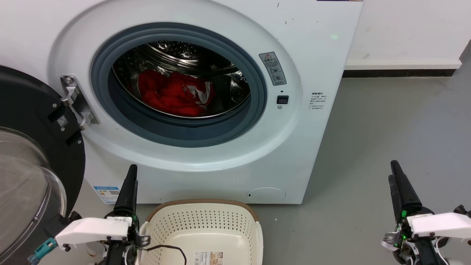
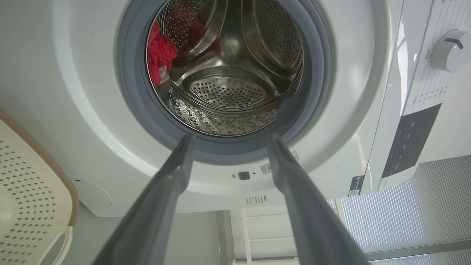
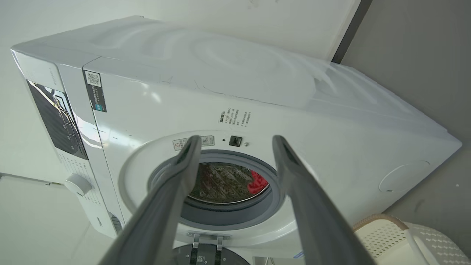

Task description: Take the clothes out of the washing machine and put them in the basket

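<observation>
My left end effector hangs low just left of the basket, my right end effector well off to the right over the grey floor — both spread wide in the wrist views, gripping nothing. The basket stands on the floor against the foot of the washing machine; it holds no garment, only a paper label on its base. The door is swung open to my left, so the mouth is free. Past the grey rubber ring, the clothes lie as a red heap with a bit of white on the bottom of the steel drum. I judge the task at its very start — the reach in for the first grab. The next move calls for raising one arm, threading it through the ring without snagging the rubber, then closing on a good fold of fabric
</observation>
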Robot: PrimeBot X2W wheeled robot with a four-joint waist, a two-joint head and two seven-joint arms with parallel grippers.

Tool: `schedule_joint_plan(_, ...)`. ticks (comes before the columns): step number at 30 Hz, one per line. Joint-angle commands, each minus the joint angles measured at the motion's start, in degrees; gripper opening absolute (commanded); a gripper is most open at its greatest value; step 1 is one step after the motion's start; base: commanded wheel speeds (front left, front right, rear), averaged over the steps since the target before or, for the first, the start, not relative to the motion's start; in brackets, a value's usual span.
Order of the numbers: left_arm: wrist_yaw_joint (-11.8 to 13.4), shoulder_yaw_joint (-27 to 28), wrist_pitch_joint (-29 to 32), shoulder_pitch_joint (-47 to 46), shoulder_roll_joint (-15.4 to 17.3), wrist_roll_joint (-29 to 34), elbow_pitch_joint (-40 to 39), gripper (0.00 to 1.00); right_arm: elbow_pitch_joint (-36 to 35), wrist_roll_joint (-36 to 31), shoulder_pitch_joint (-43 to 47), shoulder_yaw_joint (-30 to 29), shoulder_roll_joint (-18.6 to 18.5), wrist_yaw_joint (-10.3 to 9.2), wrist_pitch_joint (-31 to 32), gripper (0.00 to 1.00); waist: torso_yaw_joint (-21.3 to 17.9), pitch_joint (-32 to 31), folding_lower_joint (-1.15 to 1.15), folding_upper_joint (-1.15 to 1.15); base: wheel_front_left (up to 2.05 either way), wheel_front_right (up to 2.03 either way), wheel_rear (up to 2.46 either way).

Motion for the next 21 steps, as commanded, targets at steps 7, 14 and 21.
schedule_joint_plan(7,0.0,-1.2,-2.0,-2.1,0.1,10.7,-2.9,1.00,-2.9,-13.9,0.1,0.9,0.0,0.01,-2.0,1.00,0.0,0.0,0.00,0.00,0.00,0.00,0.00)
schedule_joint_plan(14,0.0,-2.6,-3.6,-2.4,0.2,20.6,-3.6,1.00,-4.0,-23.5,0.7,1.2,0.0,0.01,-3.6,1.00,0.0,0.0,0.00,0.00,0.00,0.00,0.00)
schedule_joint_plan(21,0.1,-3.4,-5.0,-2.5,0.2,28.3,-3.8,1.00,-4.9,-31.1,1.2,1.7,0.0,0.01,-5.0,1.00,-0.1,-0.1,0.00,0.00,0.00,0.00,0.00)
